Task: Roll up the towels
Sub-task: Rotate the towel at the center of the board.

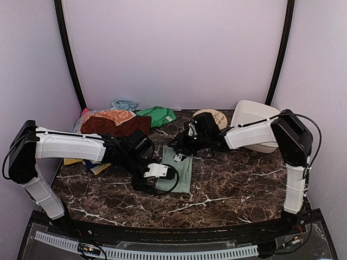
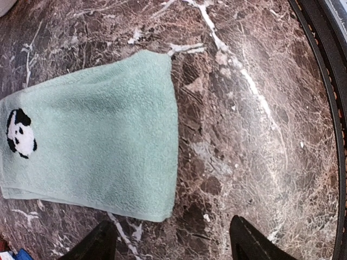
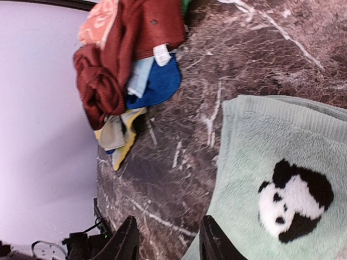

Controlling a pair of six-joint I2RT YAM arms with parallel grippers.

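Observation:
A pale mint-green towel (image 1: 181,169) with a panda patch lies flat on the marble table (image 1: 238,184). In the left wrist view the towel (image 2: 97,146) spreads ahead, its near corner just in front of my left gripper (image 2: 173,241), which is open with only marble between its fingers. My right gripper (image 3: 169,238) is open low over the table at the towel's (image 3: 271,179) panda end, one finger (image 3: 214,244) at the towel's edge and nothing held. A dark maroon towel (image 1: 116,125) lies in a pile at the back left.
The pile also holds orange (image 1: 108,115), blue (image 3: 160,84) and yellow (image 3: 122,135) cloths, with a green cloth (image 1: 157,115) beside it. A white tub (image 1: 255,127) and a round tan object (image 1: 216,116) sit at the back right. The table's front rim (image 2: 325,108) runs near the left gripper.

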